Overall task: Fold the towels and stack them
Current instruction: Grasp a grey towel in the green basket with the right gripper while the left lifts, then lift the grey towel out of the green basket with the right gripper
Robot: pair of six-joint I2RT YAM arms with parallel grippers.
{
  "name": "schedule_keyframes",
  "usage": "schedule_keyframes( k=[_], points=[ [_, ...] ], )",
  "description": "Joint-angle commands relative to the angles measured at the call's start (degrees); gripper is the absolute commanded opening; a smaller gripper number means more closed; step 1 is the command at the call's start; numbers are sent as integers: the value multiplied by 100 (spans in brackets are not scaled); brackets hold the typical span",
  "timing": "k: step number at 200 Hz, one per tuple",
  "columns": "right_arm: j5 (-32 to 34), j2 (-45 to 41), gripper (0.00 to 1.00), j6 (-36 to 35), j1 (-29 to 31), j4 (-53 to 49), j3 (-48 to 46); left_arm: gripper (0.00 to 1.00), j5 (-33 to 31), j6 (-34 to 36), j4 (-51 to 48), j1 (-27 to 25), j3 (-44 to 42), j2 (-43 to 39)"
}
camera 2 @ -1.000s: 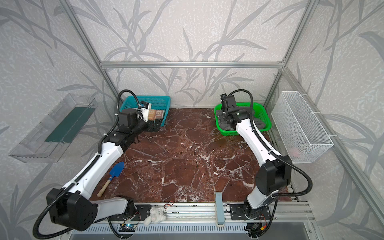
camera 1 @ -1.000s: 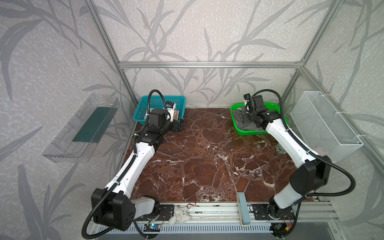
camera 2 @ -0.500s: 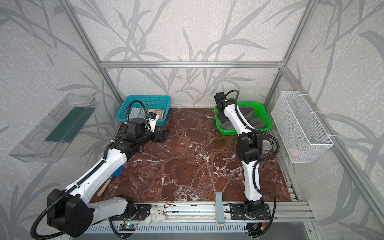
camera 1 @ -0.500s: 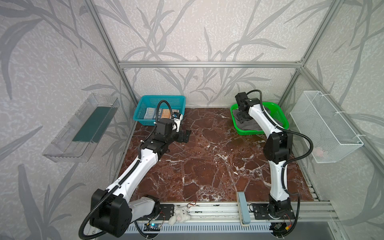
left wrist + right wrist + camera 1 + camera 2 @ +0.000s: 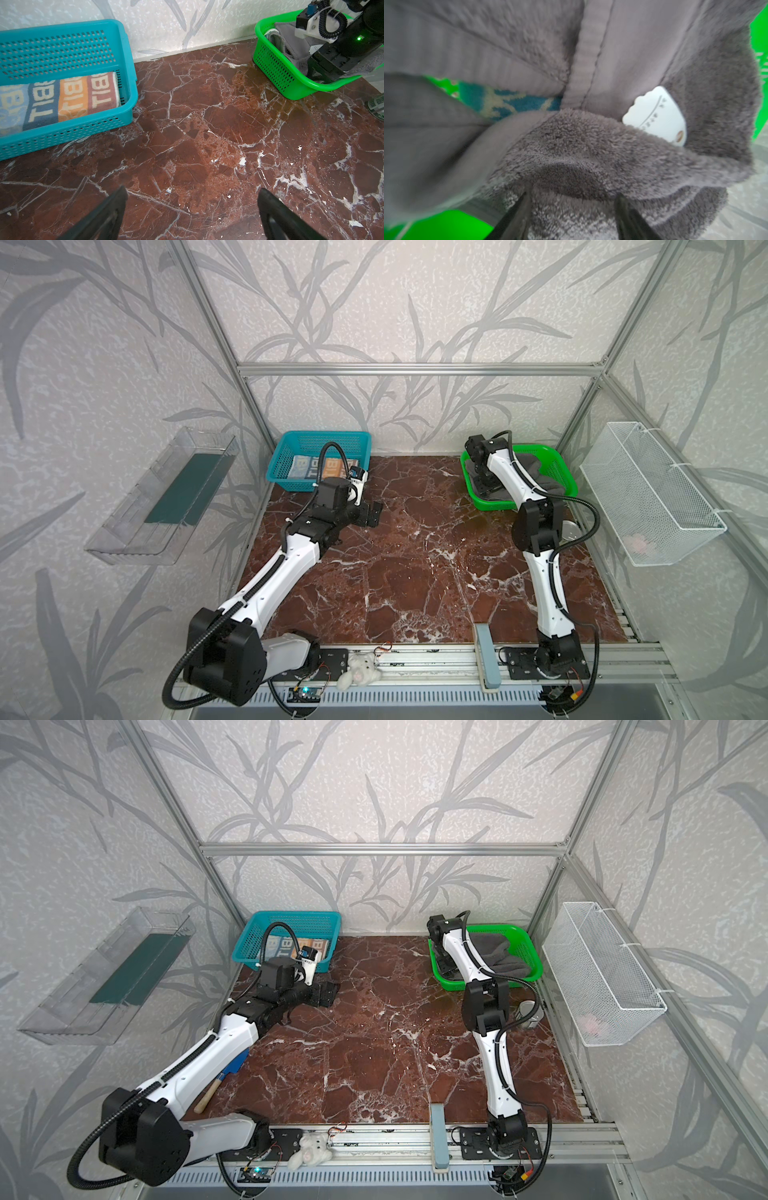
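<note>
The right claw [image 5: 572,195] stands half-spread astride a raised fold of the dark grey towel [image 5: 591,149]; whether it pinches yet I cannot tell. That towel lies heaped in the green basket [image 5: 274,68] over the teal towel [image 5: 508,101]: soft, limp, probably bulky, best taken by a hemmed corner. The left claw [image 5: 192,190] hangs wide and empty over the bench [image 5: 207,124], near the lettered towel [image 5: 62,99] in the teal basket [image 5: 62,45].

left claw [image 5: 192,190] withdrawn, right claw [image 5: 573,195] closing
</note>
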Motion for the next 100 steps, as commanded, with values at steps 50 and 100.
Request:
schedule_keyframes(
  k=[50,100],
  points=[
    [-52,-168,20,57,-91,-234,194,99,-93,61,-104,-65,384,372],
    [-28,-757,0,-99,-85,61,295,99,-19,-8,-13,-100,542,561]
  ],
)
